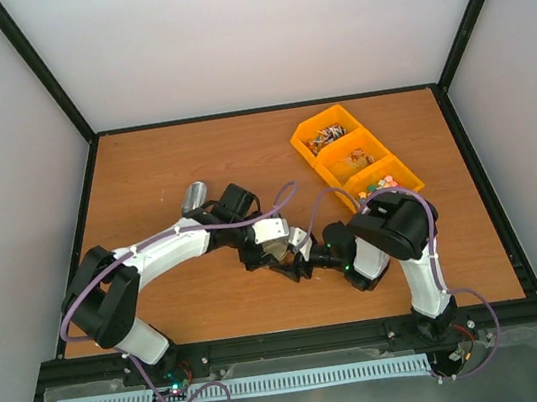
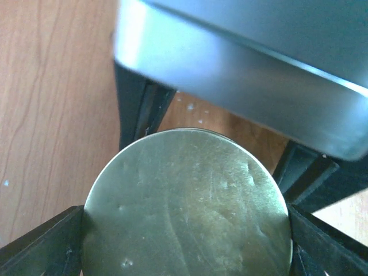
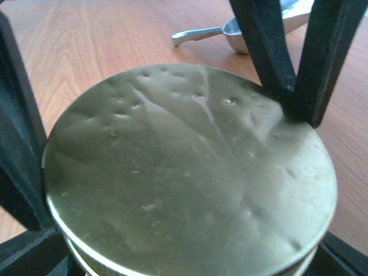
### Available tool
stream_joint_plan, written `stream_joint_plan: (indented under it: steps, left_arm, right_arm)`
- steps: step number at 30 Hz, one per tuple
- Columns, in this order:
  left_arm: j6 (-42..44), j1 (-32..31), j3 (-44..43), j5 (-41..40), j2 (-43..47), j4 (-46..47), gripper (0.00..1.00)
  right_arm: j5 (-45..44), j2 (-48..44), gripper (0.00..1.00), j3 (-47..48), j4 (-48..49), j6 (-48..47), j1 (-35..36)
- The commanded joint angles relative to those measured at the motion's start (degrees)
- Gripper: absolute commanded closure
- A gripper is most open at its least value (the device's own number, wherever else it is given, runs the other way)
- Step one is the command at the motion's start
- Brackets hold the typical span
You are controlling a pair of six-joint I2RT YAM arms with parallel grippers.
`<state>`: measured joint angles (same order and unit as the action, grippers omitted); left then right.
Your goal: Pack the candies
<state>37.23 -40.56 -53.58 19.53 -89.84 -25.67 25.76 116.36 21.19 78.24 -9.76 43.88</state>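
Observation:
A round metal tin with a dented lid sits at the table's middle between both arms. My left gripper is shut on the tin; its lid fills the left wrist view between my black fingers. My right gripper is shut on the same tin from the other side, with the left gripper's fingers showing at the tin's far rim. The tin's inside is hidden. Small candies lie in the yellow bin at the back right. A metal scoop lies on the table to the left.
The scoop also shows in the right wrist view, lying beyond the tin. A blurred silver-grey slab crosses the top of the left wrist view. Black frame rails border the wooden table.

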Motion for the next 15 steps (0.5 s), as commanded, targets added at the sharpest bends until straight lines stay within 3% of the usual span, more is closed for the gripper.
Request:
stream_joint_plan:
  steps: [1,6,8,12,15]
  left_arm:
    - [16.3,-0.8,-0.7,6.9,-1.0,-12.8,0.56]
    - [28.1,-1.1,0.3,5.0,-0.1,-16.3,0.56]
    - [26.4,-1.1,1.0,3.9,-0.1,-15.0,0.56]
    - [14.1,-0.8,0.0,2.8,-1.8,-11.1,0.59]
    - [7.2,-0.4,-0.3,1.5,-1.7,-8.3,0.59]
  right_arm:
    - [4.8,-0.2,0.62,-0.8,1.8,-3.4,0.4]
    - [9.7,-1.7,0.65,-1.3,0.0,-4.5,-0.1]
    - [9.0,-2.5,0.60,-1.3,-0.9,-4.2,-0.3]
    - [5.5,-2.9,0.25,-1.6,-0.4,-2.7,-0.3]
    - [2.6,-2.1,0.13,-1.9,0.3,-2.3,-0.3]
